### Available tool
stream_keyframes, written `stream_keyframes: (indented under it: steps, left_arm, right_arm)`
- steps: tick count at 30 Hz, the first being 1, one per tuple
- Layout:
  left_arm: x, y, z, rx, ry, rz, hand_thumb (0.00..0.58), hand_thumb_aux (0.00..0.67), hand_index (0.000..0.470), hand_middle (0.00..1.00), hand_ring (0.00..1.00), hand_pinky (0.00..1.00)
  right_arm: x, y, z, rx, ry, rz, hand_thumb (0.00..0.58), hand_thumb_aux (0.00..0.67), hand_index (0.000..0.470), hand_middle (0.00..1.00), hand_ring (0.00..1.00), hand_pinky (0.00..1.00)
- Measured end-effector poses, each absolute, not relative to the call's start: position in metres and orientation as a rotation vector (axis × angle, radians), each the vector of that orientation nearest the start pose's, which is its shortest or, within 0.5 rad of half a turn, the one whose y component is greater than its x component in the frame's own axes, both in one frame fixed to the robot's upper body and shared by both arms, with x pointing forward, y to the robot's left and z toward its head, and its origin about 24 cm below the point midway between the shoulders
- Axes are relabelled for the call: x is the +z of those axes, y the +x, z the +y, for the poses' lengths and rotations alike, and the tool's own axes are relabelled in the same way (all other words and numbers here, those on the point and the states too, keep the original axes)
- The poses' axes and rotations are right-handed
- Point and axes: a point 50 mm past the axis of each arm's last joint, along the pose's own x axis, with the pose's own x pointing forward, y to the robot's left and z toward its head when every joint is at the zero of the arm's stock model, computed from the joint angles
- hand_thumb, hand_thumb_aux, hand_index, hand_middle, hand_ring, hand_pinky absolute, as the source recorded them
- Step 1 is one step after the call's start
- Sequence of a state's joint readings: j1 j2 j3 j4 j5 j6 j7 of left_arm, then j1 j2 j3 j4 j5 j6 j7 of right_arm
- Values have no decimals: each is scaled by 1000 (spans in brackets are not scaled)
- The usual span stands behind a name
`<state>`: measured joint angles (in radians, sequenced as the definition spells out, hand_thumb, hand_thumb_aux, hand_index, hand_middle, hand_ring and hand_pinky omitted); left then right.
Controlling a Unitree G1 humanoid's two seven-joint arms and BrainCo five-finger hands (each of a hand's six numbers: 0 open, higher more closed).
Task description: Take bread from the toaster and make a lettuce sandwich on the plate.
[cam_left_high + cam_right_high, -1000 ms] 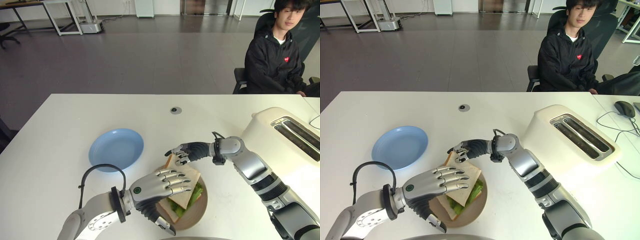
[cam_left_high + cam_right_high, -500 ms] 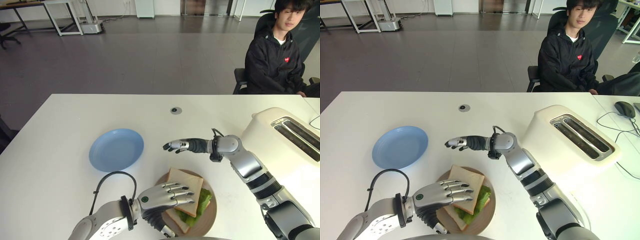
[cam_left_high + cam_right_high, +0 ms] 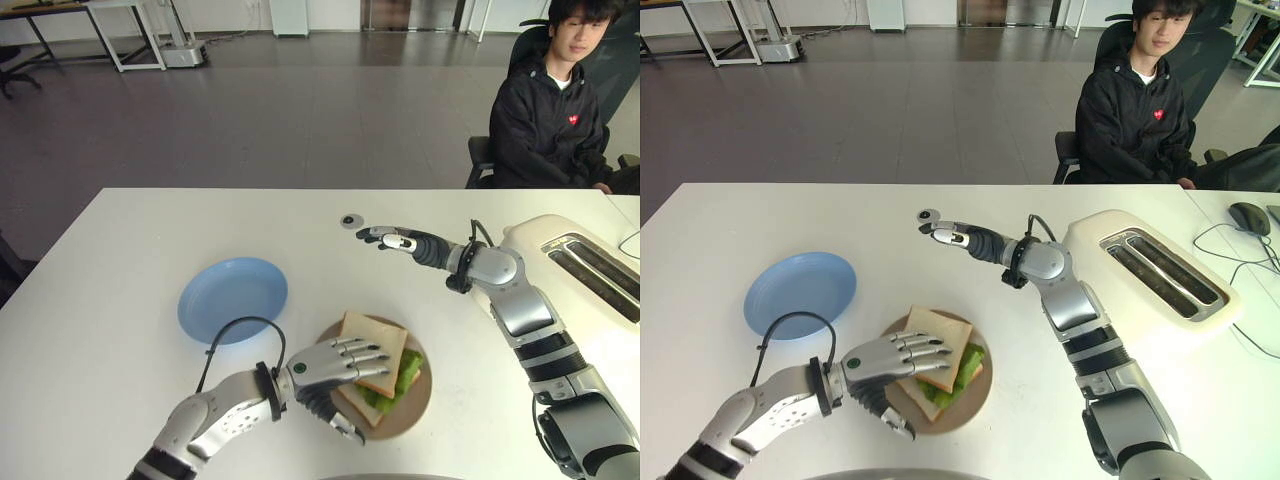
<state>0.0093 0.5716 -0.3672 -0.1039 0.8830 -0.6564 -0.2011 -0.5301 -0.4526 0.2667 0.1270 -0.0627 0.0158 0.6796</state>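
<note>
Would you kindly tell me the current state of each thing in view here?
sandwich: assembled, lettuce between two slices, on the brown plate.
blue plate: empty.
toaster: no bread showing in its slots.
left hand: open, fingers over the sandwich.
right hand: open, holding nothing.

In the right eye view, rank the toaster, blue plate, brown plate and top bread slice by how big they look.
1. toaster
2 and 3. blue plate and brown plate look about alike; the brown one is nearer and partly covered, so I won't rank them.
4. top bread slice
</note>
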Motion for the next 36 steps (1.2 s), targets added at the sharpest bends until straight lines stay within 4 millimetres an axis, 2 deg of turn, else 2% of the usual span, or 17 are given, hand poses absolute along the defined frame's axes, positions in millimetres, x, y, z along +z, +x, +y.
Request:
stream_keyframes:
  steps: [2, 5, 7, 8, 11, 13, 15, 16, 17, 18, 19, 23, 25, 27, 29, 32, 36]
  left_arm:
    - [51, 210, 119, -945, 1363, -592, 0, 0, 0, 0, 0, 0]
    - [59, 217, 118, -851, 1357, -672, 0, 0, 0, 0, 0, 0]
    - [75, 222, 118, -761, 1337, -760, 0, 0, 0, 0, 0, 0]
    - [93, 222, 120, -680, 1301, -851, 0, 0, 0, 0, 0, 0]
    - [128, 212, 136, -535, 1168, -976, 0, 0, 0, 0, 0, 0]
    - [136, 201, 151, -516, 1116, -959, 0, 0, 0, 0, 0, 0]
    - [137, 187, 162, -574, 1069, -912, 0, 0, 0, 0, 0, 0]
    - [131, 177, 171, -654, 1067, -828, 187, 118, 83, 0, 0, 0]
    - [127, 173, 176, -694, 1071, -772, 501, 423, 297, 0, 0, 0]
    - [120, 167, 182, -760, 1076, -681, 580, 670, 470, 149, 149, 149]
    - [109, 162, 192, -845, 1101, -543, 580, 670, 470, 1000, 1000, 1000]
    - [88, 151, 198, -1011, 1101, -309, 580, 670, 470, 1000, 1000, 1000]
    - [80, 147, 194, -1073, 1087, -256, 580, 670, 470, 1000, 1000, 1000]
    - [66, 143, 186, -1146, 1085, -199, 580, 670, 470, 1000, 1000, 1000]
    - [51, 149, 180, -1162, 1124, -167, 580, 670, 470, 1000, 1000, 1000]
    - [42, 166, 172, -1134, 1194, -202, 580, 670, 470, 1000, 1000, 1000]
    - [39, 187, 159, -1058, 1252, -279, 580, 670, 470, 1000, 1000, 1000]
  right_arm:
    - [131, 317, -132, 873, -731, -133, 0, 0, 0, 0, 0, 0]
    - [128, 311, -142, 866, -796, -152, 0, 0, 0, 0, 0, 0]
    - [129, 307, -146, 859, -845, -180, 0, 0, 0, 0, 0, 0]
    - [131, 302, -151, 859, -883, -203, 0, 0, 0, 0, 0, 0]
    - [135, 289, -162, 856, -977, -247, 0, 0, 0, 0, 0, 0]
    - [141, 285, -171, 831, -1009, -270, 0, 0, 0, 0, 0, 0]
    - [149, 279, -177, 831, -1046, -307, 0, 0, 0, 0, 0, 0]
    - [151, 271, -181, 875, -1104, -330, 0, 0, 0, 0, 0, 0]
    - [151, 267, -185, 896, -1135, -334, 0, 0, 0, 522, 522, 522]
    - [150, 258, -189, 951, -1180, -331, 496, 415, 291, 969, 969, 969]
    - [144, 245, -196, 1038, -1212, -289, 580, 670, 470, 980, 980, 980]
    - [121, 211, -202, 1257, -1217, -149, 580, 670, 470, 969, 969, 969]
    - [110, 203, -200, 1326, -1212, -98, 580, 670, 470, 957, 957, 957]
    - [89, 195, -196, 1414, -1213, -8, 580, 670, 470, 949, 949, 949]
    - [67, 191, -194, 1461, -1201, 81, 580, 670, 470, 929, 929, 929]
    - [51, 195, -188, 1496, -1196, 122, 580, 670, 470, 933, 933, 933]
    - [42, 212, -171, 1449, -1139, 49, 580, 670, 470, 918, 918, 918]
